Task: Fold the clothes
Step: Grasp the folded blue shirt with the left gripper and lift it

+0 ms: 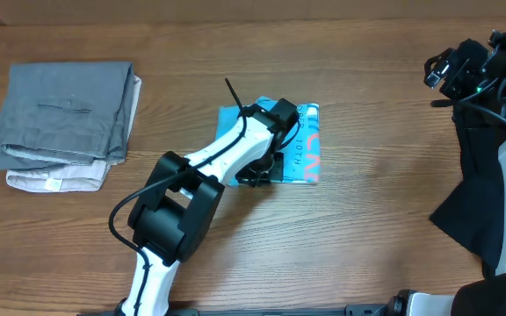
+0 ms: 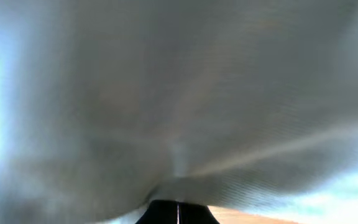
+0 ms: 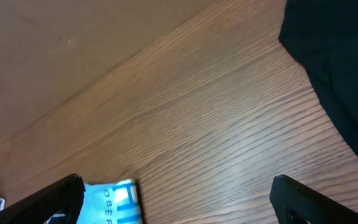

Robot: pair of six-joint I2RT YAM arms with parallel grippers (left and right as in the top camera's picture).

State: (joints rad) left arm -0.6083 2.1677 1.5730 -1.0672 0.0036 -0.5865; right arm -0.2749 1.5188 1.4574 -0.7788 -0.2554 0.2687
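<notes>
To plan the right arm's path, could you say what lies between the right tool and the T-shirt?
Only bare table between right tool and T-shirt; overhead and right wrist views show it.

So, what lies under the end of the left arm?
The folded blue T-shirt, with red and blue letters showing at its right edge. The left arm covers the shirt's middle, so what is there cannot be seen from overhead.

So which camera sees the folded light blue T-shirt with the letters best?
The overhead view. It shows the folded light blue T-shirt lying on the wooden table, partly under the left arm. The left wrist view is only blurry cloth up close, and the right wrist view catches just one lettered corner.
</notes>
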